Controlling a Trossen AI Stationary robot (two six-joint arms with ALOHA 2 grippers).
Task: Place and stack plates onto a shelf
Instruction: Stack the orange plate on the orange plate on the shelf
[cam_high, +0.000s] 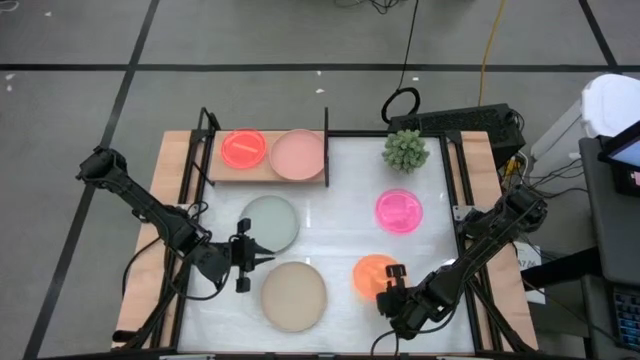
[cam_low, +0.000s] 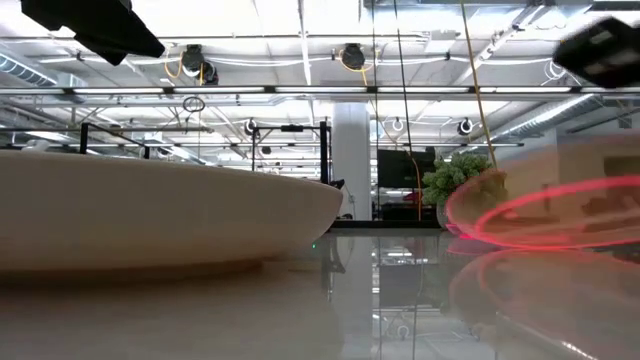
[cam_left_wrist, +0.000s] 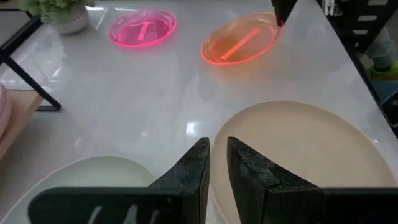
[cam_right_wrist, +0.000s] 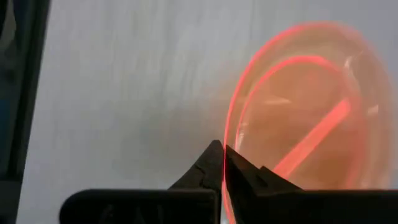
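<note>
The shelf (cam_high: 262, 177) stands at the table's far left and carries a neon red-pink plate (cam_high: 243, 148) and a pale pink plate (cam_high: 297, 154). On the table lie a grey-green plate (cam_high: 270, 222), a beige plate (cam_high: 294, 295) and a neon pink plate (cam_high: 398, 211). An orange translucent plate (cam_high: 374, 273) sits near the right front. My right gripper (cam_high: 392, 284) is shut on it. My left gripper (cam_left_wrist: 217, 150) hovers between the grey-green plate (cam_left_wrist: 81, 177) and the beige plate (cam_left_wrist: 305, 149), its fingers a narrow gap apart, touching nothing. My right gripper pinches the orange plate by its rim (cam_right_wrist: 229, 138) between the two fingers, at the plate's near right edge. The fingers come slanting from the table's near right side. In the low view the plate (cam_low: 540, 215) sits tilted, its rim higher on the gripper's side.
A spiky green plant (cam_high: 405, 150) in a pot stands at the far right of the white tabletop (cam_high: 340, 245). Black shelf uprights (cam_high: 326, 145) rise at the shelf's ends. Free tabletop lies in the middle, between the plates.
</note>
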